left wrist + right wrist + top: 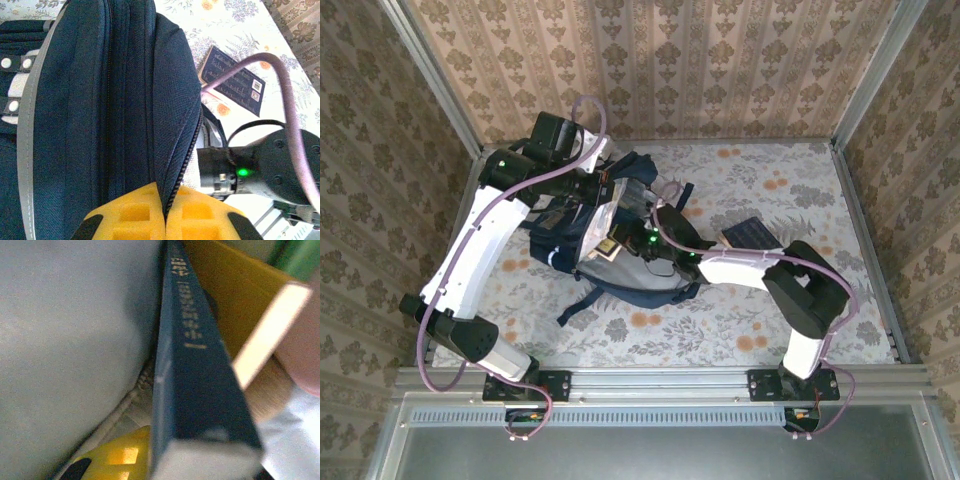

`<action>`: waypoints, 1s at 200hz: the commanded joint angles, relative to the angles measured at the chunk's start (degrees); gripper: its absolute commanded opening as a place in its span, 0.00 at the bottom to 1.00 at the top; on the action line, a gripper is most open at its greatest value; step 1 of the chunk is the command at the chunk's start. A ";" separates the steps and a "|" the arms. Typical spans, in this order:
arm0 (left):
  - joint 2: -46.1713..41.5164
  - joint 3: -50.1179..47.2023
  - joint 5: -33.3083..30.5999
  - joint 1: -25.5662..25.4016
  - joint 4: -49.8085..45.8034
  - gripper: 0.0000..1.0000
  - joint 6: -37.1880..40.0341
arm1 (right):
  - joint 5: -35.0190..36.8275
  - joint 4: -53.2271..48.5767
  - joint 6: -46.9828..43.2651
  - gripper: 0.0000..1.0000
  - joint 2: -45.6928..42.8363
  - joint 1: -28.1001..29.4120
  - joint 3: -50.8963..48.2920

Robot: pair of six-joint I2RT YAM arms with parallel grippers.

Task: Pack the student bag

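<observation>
The backpack (620, 285) lies flat in the middle of the table (770, 330), with both arms reaching over it, the left from its left side and the right from its right side. The left gripper (165, 212) is at the backpack's far, upper end, and its two yellow fingers (132, 215) are pressed together on the navy fabric just beside the zipper (187, 155). They pinch the edge of the opening, so the backpack's dark body stretches straight away from the fingertips and its grey trim (30, 150) runs along the left. The right gripper (150, 465) is down inside the backpack's open mouth, near the middle. The pale grey lining (65, 340) of the backpack is to the gripper's left. The gripper is clamped on a navy book (192, 390) with gold lettering on its spine. One yellow finger (112, 460) lies against the book's left side, and the other finger is hidden behind the book. Just to the right of that book inside the backpack is a yellow-brown cover (230, 295) with a cream edge. A flat dark booklet (752, 234) lies on the table to the right of the backpack, apart from it and from both grippers.
</observation>
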 commanded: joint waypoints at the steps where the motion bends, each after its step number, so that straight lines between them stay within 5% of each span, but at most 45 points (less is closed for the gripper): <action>1: -4.23 0.48 3.50 0.34 6.89 0.00 -1.77 | 3.48 -0.82 1.10 0.00 5.01 0.04 6.05; 56: -3.86 -1.24 7.14 0.94 10.75 0.00 -5.10 | 6.81 -5.34 -0.94 0.16 17.81 0.17 22.41; 112: -4.83 -3.93 7.71 3.53 12.80 0.00 -6.69 | 6.83 -13.53 -8.61 0.75 14.68 -0.10 24.53; 200: -6.41 -10.99 8.61 8.71 18.22 0.00 -10.10 | 4.29 -6.87 -13.41 0.78 -2.02 -2.09 2.61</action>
